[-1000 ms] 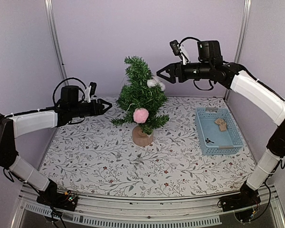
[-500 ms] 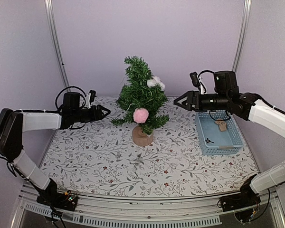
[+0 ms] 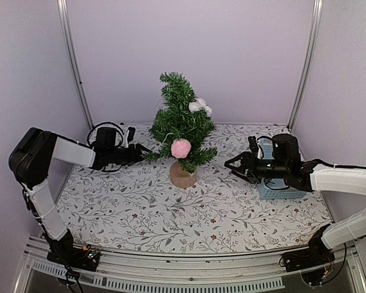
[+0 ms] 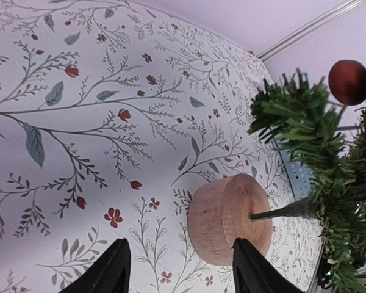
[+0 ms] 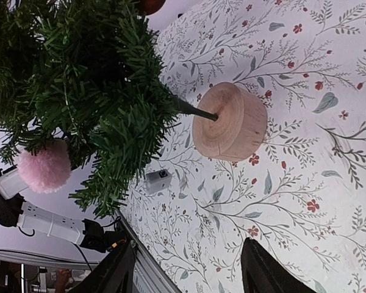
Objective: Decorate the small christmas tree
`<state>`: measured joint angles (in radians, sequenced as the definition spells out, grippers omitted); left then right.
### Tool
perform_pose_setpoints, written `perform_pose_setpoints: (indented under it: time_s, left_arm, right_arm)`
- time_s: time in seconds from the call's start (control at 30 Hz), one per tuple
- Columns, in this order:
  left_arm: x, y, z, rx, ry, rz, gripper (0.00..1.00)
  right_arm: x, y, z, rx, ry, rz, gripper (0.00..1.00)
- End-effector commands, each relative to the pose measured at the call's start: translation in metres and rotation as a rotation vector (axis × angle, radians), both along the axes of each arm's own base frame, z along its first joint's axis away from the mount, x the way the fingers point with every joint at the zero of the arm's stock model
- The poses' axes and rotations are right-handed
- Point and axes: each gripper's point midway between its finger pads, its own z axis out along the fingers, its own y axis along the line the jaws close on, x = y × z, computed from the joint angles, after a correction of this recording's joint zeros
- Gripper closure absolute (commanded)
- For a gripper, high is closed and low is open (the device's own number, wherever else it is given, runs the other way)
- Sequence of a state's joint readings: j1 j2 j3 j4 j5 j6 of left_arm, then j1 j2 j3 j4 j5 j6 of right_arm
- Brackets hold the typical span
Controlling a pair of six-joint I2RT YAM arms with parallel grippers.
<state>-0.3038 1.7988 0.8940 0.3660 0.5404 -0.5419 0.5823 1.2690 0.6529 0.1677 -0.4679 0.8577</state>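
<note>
Centre-rear of the floral-print surface (image 3: pixel 128 207): small dark-green bristly christmas tree (image 3: pixel 182 125) upright on its round tan wooden base (image 3: pixel 182 176).
Right arm (image 3: pixel 341 178) hides most of the blue slatted plastic basket (image 3: pixel 277 193); contents unreadable. Red glossy ball (image 4: pixel 349 81) shows only in the wrist views; pink fluffy pompom (image 3: pixel 181 148) in top and right wrist views. Left fingers (image 4: pixel 113 271) and right fingers (image 5: pixel 260 268) stand apart, empty, flanking the tree with open surface before the base.

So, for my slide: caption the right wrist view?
Small tree with pink pompom, round wooden base, on floral tablecloth.
</note>
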Motion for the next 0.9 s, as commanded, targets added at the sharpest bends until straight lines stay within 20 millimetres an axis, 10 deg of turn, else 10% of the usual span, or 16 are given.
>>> perform_pose_setpoints:
  time_s: [0.0, 0.87]
  left_arm:
    - [-0.002, -0.032, -0.001, -0.055, -0.020, -0.089, 0.41]
    - [0.006, -0.099, -0.035, -0.100, -0.002, -0.191, 0.54]
  right_arm:
    - [0.010, 0.028, 0.002, 0.091, -0.015, 0.012, 0.39]
    - [0.046, 0.111, -0.092, 0.156, 0.185, 0.034, 0.63]
